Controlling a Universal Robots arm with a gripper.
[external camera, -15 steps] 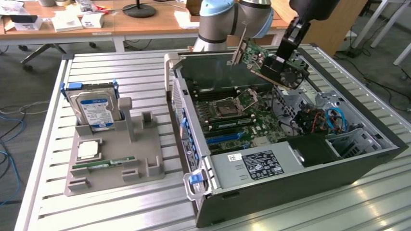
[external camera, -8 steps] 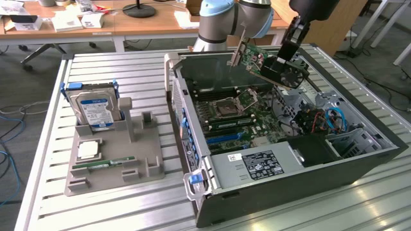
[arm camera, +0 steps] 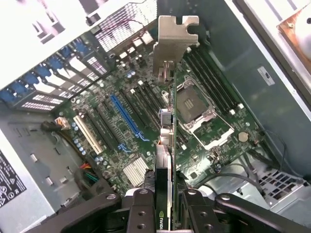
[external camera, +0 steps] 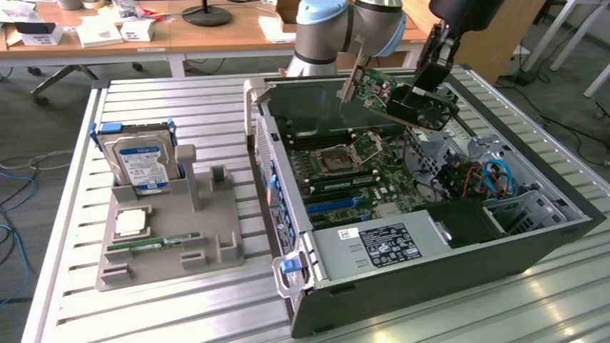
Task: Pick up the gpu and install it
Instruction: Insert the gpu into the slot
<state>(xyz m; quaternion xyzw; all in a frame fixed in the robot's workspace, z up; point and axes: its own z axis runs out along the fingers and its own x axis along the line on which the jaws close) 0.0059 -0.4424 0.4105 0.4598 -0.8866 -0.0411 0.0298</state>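
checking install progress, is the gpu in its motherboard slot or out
Out. The gpu hangs tilted in the gripper above the open case, clear of the motherboard; the wrist view shows the blue slot empty.

Jaws clamp the gpu (arm camera: 165,121) edge-on above the motherboard (arm camera: 111,141).

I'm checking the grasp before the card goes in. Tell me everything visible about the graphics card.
The graphics card is a green circuit board with a round black fan on one face and a silver metal bracket at one end. The gripper clamps it, holding it tilted in the air above the open computer case, over the motherboard. Nothing else touches it.
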